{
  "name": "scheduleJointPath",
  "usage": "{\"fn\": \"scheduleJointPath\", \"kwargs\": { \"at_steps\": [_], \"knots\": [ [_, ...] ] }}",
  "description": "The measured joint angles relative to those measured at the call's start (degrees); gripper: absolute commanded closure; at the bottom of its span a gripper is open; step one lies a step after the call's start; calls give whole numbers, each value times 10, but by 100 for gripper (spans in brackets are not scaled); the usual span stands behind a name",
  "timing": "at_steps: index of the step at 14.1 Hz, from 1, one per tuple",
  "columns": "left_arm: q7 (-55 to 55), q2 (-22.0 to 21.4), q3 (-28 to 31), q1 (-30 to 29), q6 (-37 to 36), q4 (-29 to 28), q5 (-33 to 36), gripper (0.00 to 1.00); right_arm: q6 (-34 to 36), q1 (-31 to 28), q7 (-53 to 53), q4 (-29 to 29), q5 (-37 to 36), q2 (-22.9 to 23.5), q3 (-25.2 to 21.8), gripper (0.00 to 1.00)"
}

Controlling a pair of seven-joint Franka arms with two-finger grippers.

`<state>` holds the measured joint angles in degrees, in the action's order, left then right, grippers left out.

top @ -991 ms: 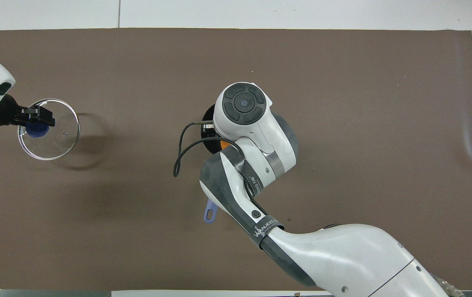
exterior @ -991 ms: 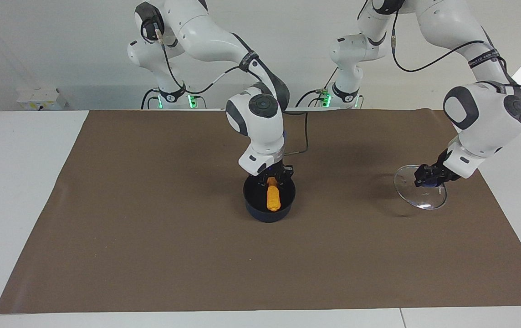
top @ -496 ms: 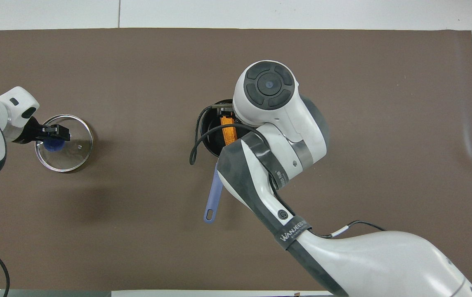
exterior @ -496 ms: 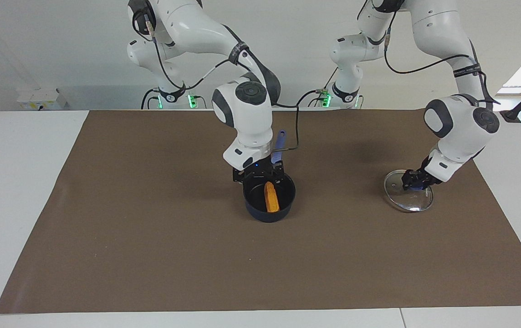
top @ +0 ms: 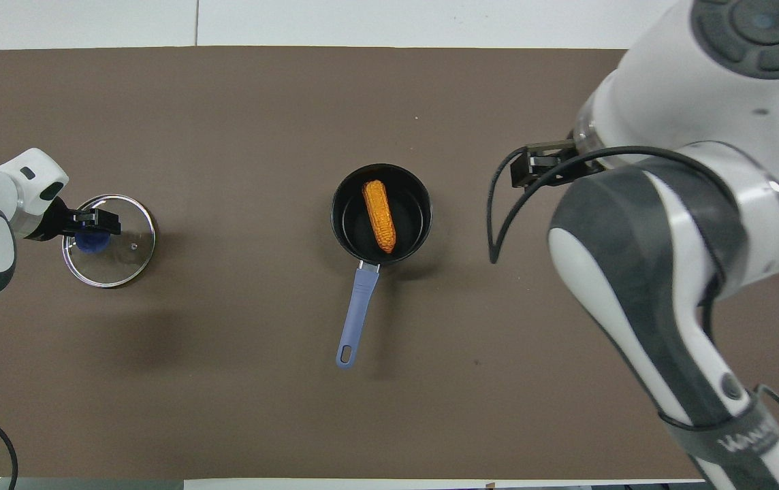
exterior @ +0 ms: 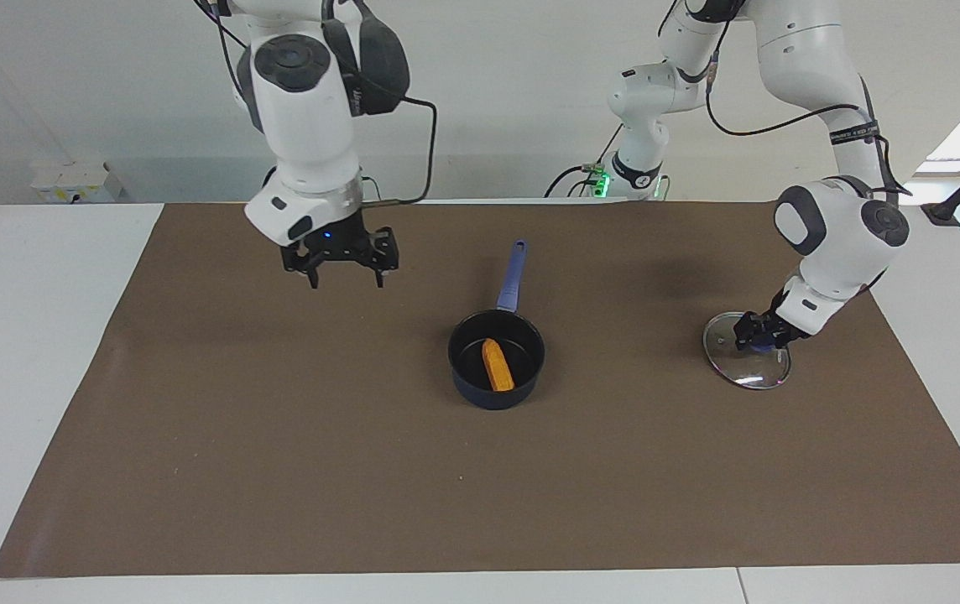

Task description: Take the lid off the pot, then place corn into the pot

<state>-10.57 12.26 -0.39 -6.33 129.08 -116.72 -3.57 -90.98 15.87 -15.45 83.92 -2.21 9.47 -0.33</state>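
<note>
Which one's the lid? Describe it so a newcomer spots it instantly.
Start at the brown mat covering the table, then go to the left arm's end of it, away from the pot at the middle. The lid lies there on the mat under the left gripper. It alone is a flat clear glass disc, metal-rimmed, with a blue knob.

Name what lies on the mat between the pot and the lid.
Nothing: between the pot and the lid only bare brown mat shows, plainest in the overhead view.
</note>
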Motion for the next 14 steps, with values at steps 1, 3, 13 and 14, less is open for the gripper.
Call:
{"fn": "scheduleJointPath", "kwargs": {
  "at_steps": [1, 3, 13, 14],
  "knots": [
    [0, -3, 0, 0, -10, 11, 0, 0, 29, -16, 12, 0, 0, -16, 0, 0],
    [1, -12, -1, 1, -74, 61, 0, 0, 76, -51, 56, 2, 0, -48, 0, 0],
    [65, -124, -10, 32, -330, 192, 0, 0, 67, -154, 139, 50, 1, -80, 3, 0],
    [68, -133, -10, 36, -345, 191, 2, 0, 66, -154, 139, 50, 1, -80, 4, 0]
  ]
}}
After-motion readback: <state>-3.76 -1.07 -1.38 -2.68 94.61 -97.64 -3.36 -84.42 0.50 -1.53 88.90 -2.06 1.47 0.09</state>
